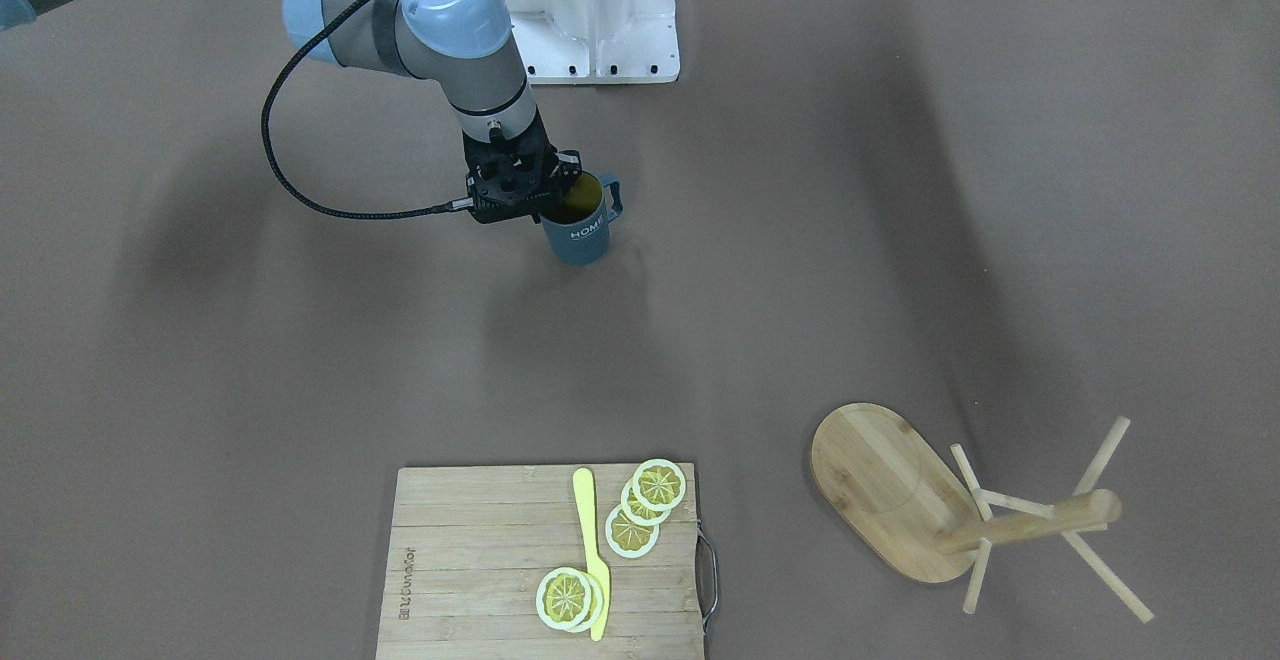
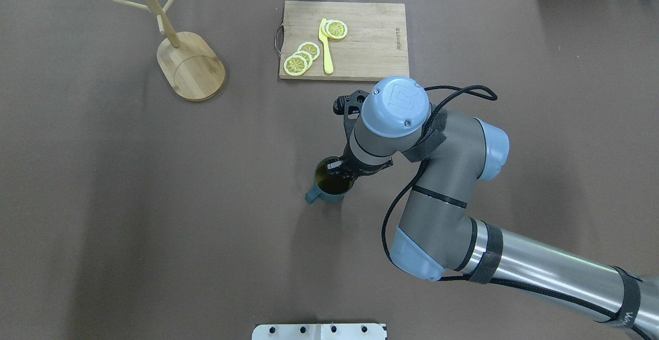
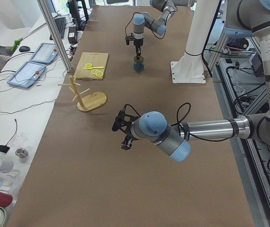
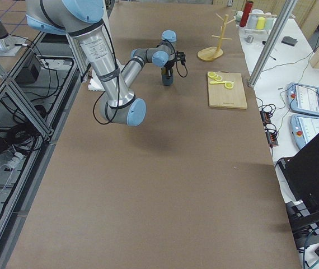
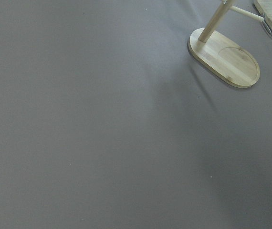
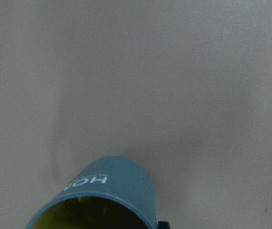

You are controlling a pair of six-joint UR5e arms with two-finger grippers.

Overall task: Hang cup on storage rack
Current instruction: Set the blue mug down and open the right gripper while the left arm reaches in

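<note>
Two stages outstanding, grasp in hand | right gripper (image 1: 552,206): straddles rim of upright cup (image 1: 583,235) mid-table, pinch cannot tell | left gripper (image 3: 124,135): spread wide, empty | next: calls for lift, carry to storage rack (image 1: 890,490) well apart, handle (image 1: 612,198) over peg (image 1: 1102,455)

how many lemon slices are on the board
5, all on the board: three overlapping slices between the knife and the board's metal handle, two stacked across the knife. Others could hide underneath.
</note>
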